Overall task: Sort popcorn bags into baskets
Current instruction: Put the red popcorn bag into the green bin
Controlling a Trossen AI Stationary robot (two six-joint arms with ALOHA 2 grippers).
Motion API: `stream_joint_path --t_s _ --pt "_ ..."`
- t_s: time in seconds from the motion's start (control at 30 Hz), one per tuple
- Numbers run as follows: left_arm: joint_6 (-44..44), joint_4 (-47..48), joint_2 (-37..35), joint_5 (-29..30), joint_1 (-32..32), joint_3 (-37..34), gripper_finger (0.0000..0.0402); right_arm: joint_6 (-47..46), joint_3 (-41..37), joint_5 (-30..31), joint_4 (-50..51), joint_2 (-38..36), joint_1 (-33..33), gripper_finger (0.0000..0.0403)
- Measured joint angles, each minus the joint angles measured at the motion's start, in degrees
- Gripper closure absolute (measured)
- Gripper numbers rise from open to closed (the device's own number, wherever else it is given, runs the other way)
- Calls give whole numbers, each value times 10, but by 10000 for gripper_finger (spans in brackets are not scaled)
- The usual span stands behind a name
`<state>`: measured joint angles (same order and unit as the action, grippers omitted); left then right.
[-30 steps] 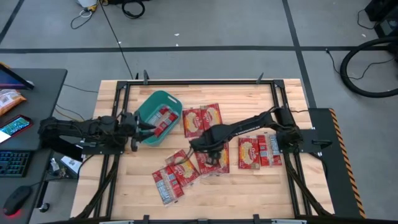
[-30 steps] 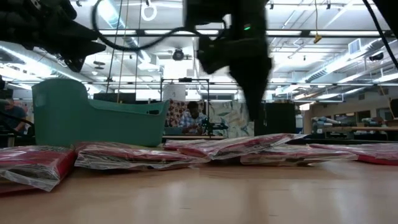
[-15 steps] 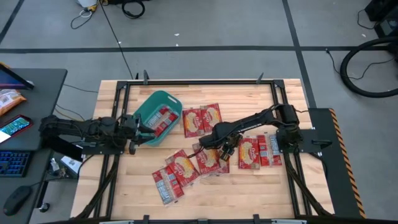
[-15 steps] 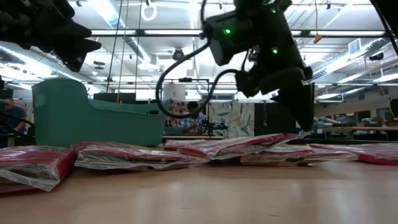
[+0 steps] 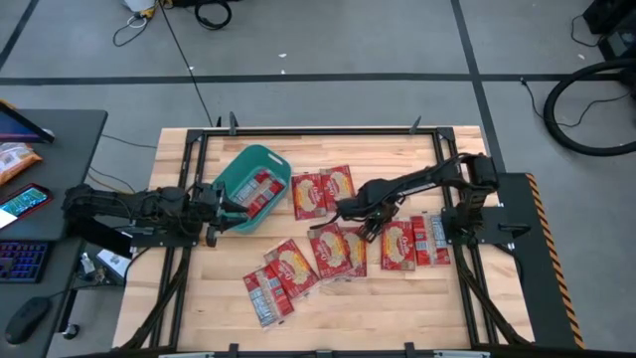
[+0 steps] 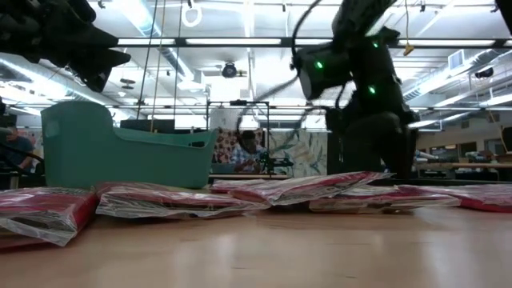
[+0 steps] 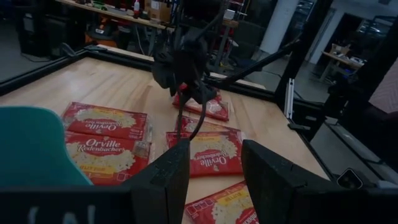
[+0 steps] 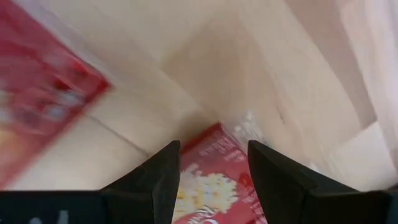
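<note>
Right tool [image 5: 350, 211]: fingers spread, empty, above the table [image 5: 397, 298] among the loose popcorn bags [image 5: 338, 249].
Left tool [image 5: 238, 211]: fingers apart, holding nothing, at the basket's [image 5: 238, 169] near wall.
Basket: teal, on the table's left part, a red bag [image 5: 260, 189] inside.
Other bags: flat, centre and right.

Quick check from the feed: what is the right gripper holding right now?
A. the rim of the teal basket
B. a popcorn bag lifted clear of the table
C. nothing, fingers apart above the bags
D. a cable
C. The right gripper shows open fingers with nothing between them, above a popcorn bag lying on the table, well away from the basket.
</note>
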<state>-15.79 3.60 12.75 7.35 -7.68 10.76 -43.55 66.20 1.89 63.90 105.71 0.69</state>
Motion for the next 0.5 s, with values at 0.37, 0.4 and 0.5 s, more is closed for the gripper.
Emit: stream_joint_path --t_s 0.37,0.4,0.5 --pt "1 0 0 0 0 0 251 10 -47 -6 -83 -3 1 253" --pt "1 0 0 0 0 0 251 11 -48 -7 -86 -3 0 267" --pt "1 0 0 1 0 0 251 18 -43 -10 -89 -1 -2 317"
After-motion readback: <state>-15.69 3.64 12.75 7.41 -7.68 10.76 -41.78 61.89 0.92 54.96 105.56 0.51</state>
